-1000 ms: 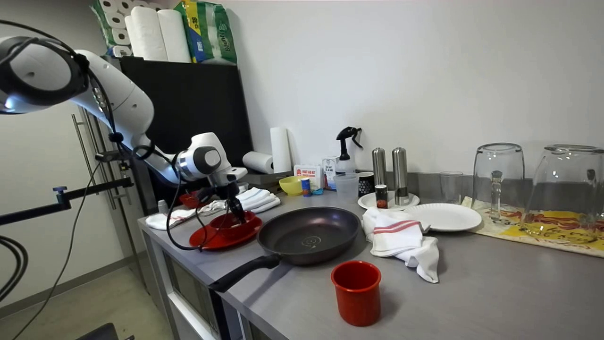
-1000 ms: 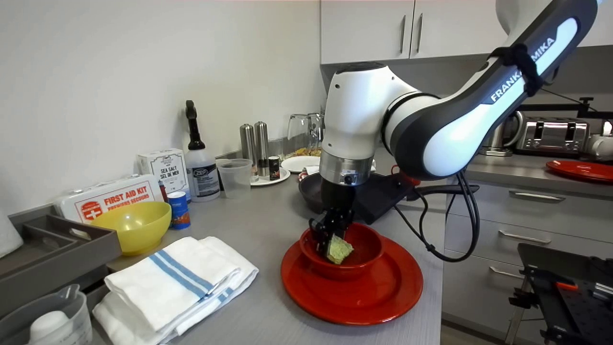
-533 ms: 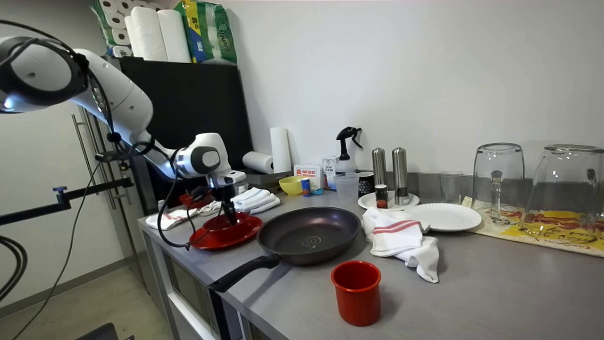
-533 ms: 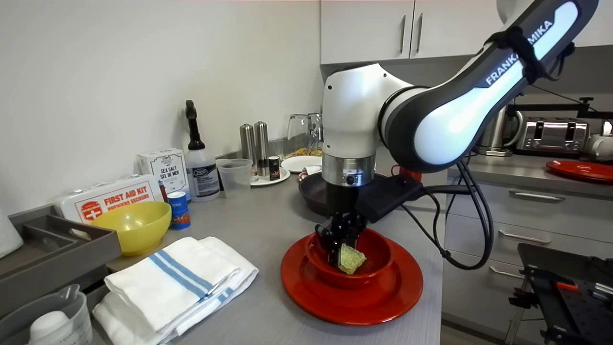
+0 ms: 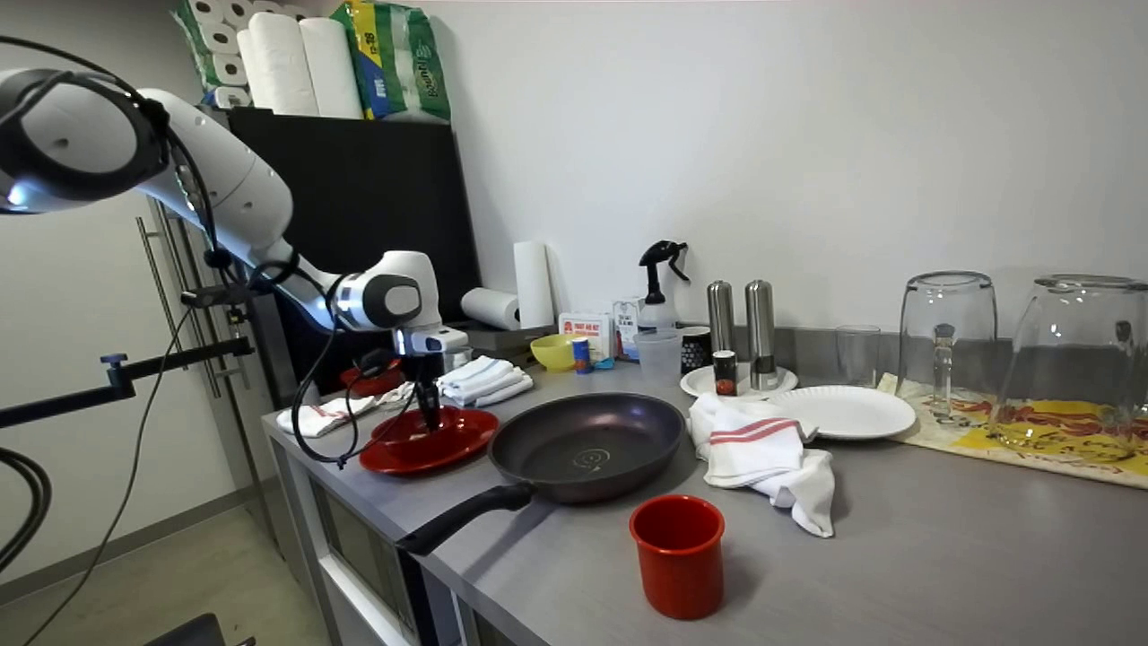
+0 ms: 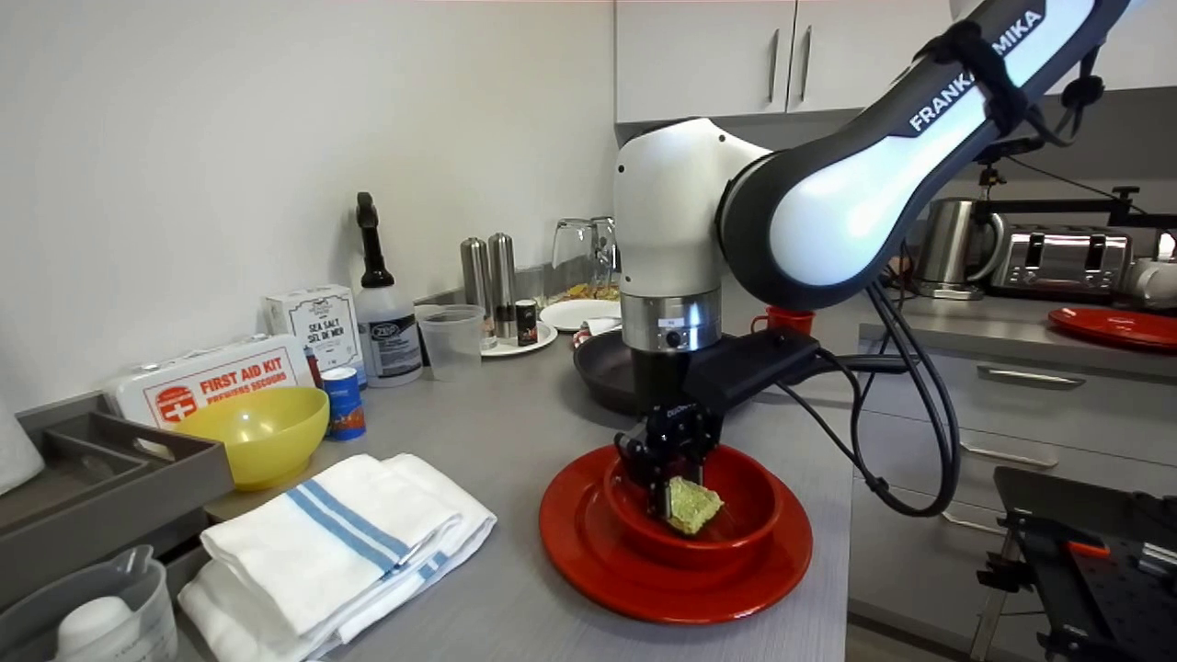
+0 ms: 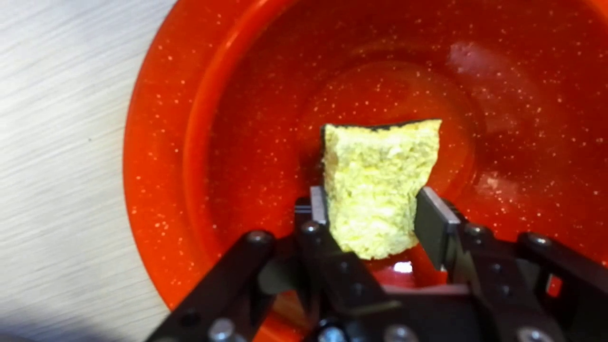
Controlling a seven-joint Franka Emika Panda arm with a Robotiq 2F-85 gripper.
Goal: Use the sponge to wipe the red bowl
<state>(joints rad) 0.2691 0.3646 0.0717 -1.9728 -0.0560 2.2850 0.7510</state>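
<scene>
The red bowl [image 6: 691, 554] is glossy and stands upright on a wider red plate [image 6: 644, 593]. In an exterior view the bowl [image 5: 395, 429] and plate [image 5: 471, 440] are near the counter's edge. My gripper [image 6: 679, 501] points down into the bowl, with its fingers below the rim. It is shut on a yellow-green sponge [image 6: 696, 508]. In the wrist view the sponge [image 7: 382, 166] sits between the gripper's pads [image 7: 372, 194] and sticks out past the tips. Behind it is the speckled inside of the bowl [image 7: 261, 142]. I cannot tell whether the sponge touches the bowl's floor.
A black frying pan [image 5: 587, 449] is close beside the plate, its handle [image 5: 466, 519] toward the counter's edge. Folded white towels [image 6: 340, 552], a yellow bowl [image 6: 257, 441] and a red cup [image 5: 678, 556] stand around. Cables [image 6: 919, 405] hang from the arm.
My gripper and sponge have moved rightward in the closer exterior view, toward the counter's edge side. The bowl has slid the same way on the plate. The plate has not moved.
</scene>
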